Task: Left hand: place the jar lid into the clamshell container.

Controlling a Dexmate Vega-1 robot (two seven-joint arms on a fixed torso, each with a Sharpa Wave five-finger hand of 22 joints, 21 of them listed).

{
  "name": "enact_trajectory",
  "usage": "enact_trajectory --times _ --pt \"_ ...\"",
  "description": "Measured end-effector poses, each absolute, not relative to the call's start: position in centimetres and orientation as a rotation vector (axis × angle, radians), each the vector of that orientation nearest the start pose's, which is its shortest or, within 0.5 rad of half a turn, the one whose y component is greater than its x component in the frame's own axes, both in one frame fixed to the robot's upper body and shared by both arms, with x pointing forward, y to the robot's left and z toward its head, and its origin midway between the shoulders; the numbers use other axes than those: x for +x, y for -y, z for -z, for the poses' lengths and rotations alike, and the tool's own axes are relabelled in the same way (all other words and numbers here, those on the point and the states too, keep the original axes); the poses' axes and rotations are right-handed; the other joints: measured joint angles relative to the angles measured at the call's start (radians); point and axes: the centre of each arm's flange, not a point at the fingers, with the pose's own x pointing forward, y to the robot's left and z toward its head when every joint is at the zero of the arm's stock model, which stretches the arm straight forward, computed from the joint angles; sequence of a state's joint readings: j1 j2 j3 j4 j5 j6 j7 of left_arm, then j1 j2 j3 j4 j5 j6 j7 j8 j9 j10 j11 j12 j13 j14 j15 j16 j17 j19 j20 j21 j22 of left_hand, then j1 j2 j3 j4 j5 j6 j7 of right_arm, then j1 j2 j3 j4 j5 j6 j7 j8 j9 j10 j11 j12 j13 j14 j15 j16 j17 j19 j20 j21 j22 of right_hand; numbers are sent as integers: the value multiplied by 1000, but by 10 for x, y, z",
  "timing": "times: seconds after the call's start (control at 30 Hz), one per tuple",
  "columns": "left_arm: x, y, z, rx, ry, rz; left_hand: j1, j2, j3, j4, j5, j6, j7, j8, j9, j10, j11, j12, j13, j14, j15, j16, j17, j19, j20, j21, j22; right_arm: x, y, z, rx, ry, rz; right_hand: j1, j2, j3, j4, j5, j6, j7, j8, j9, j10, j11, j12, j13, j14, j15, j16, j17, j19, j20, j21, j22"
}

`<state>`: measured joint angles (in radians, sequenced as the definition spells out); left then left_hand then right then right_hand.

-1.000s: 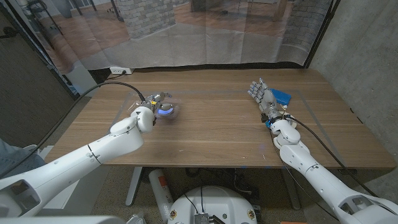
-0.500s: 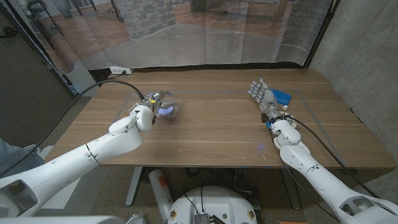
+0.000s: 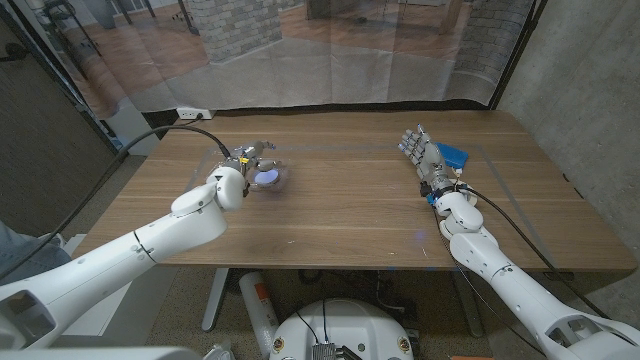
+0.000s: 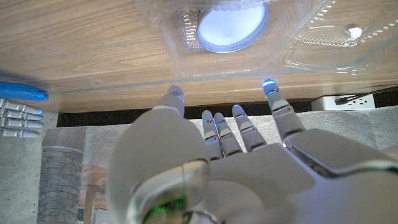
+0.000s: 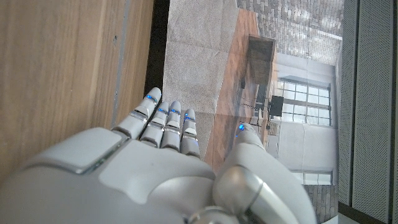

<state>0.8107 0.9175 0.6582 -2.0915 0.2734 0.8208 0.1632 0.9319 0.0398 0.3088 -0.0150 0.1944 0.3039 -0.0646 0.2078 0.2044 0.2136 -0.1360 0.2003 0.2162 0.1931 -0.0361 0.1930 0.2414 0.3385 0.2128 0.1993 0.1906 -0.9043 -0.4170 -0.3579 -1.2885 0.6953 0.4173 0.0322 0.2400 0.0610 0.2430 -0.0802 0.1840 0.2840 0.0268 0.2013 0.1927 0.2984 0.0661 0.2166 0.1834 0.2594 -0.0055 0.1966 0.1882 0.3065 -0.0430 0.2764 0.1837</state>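
The jar lid (image 3: 267, 176), a round bluish-white disc, lies inside the clear clamshell container (image 3: 281, 182) on the table's left half. In the left wrist view the lid (image 4: 232, 27) sits in one tray of the container (image 4: 163, 25), and the other clear half spreads beside it. My left hand (image 3: 248, 162) hovers at the container's far-left side with its fingers (image 4: 281, 111) spread and nothing in them. On the right side of the table my right hand (image 3: 420, 153) stands open, fingers apart, holding nothing.
A blue flat object (image 3: 454, 155) lies just behind my right hand, seen also as a blue strip (image 4: 21, 94) in the left wrist view. A backdrop sheet printed with a room scene hangs past the table's far edge. A power strip (image 3: 190, 115) sits behind the far left corner.
My left hand has risen slightly. The lid stays in the container. The right arm has not moved.
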Motion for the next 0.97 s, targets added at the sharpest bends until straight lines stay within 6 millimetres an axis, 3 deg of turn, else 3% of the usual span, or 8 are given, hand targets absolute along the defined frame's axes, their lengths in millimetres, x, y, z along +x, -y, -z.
enact_trajectory --times 0.37,0.97 --pt "555 -253 -18 1211 354 -260 -5 5 0 0 0 0 0 0 0 2 -9 3 0 0 0 0 0 -5 -5 0 0 641 266 55 194 657 -213 0 0 0 0 0 4 4 0 0 0 0 0 0 0 0 0 0 0 0 0 0" --pt "551 -255 -21 1209 370 -263 -12 12 0 0 0 22 -21 8 0 18 -18 12 0 25 -5 14 -9 8 -11 5 0 641 262 56 196 659 -216 0 0 0 0 0 4 4 0 0 0 0 0 0 0 0 0 5 0 0 -7 0"
